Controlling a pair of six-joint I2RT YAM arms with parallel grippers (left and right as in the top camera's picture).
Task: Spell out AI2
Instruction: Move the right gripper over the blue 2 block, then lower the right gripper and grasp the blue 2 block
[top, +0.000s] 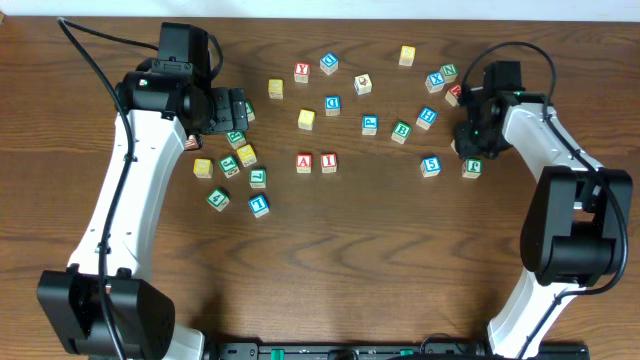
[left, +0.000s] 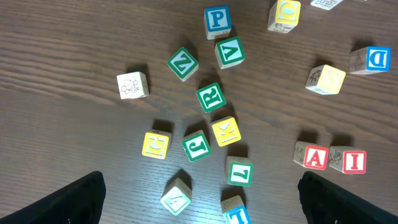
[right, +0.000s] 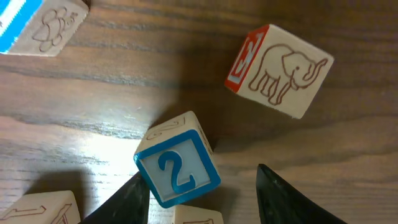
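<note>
Right fingers (right: 127, 202) flank tilted 2 cube (right: 177, 168); A (top: 304, 162) beside I (top: 328, 162)

Red-framed A (top: 304, 162) and I (top: 328, 162); blue-framed 2 (right: 178, 169); dark brown woodgrain table (top: 400, 260).

bright, even light — soft shadows, sharp

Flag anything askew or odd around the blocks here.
The 2 cube sits twisted between the right claw's fingers, seemingly against one and clear of the other. The A and I sit neatly side by side; the other cubes just lie scattered.
</note>
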